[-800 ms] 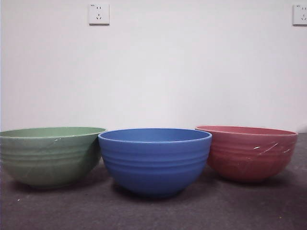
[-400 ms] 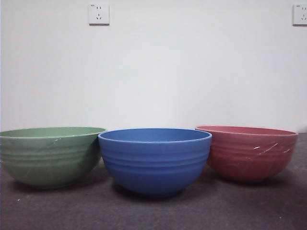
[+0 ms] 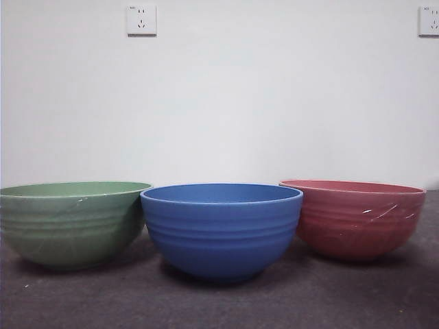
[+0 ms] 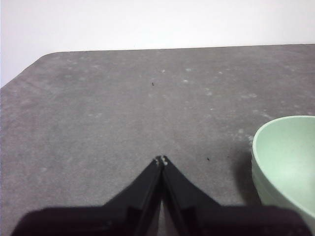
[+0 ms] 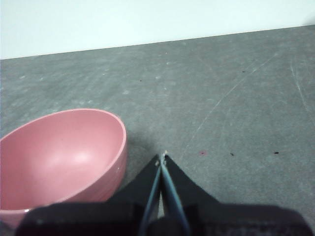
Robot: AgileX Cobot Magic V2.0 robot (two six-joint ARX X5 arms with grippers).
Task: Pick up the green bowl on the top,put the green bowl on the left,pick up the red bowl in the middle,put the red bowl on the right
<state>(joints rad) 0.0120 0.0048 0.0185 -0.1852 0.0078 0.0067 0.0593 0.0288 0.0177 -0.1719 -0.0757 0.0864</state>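
The green bowl stands upright on the table at the left of the front view, and the red bowl stands at the right. Neither arm shows in that view. In the left wrist view my left gripper is shut and empty over bare table, with the green bowl a short way off to its side. In the right wrist view my right gripper is shut and empty, just beside the rim of the red bowl.
A blue ribbed bowl stands in the middle, nearest the camera, between the other two. The grey table runs back to a white wall with two sockets. The table's rounded corner shows in the left wrist view.
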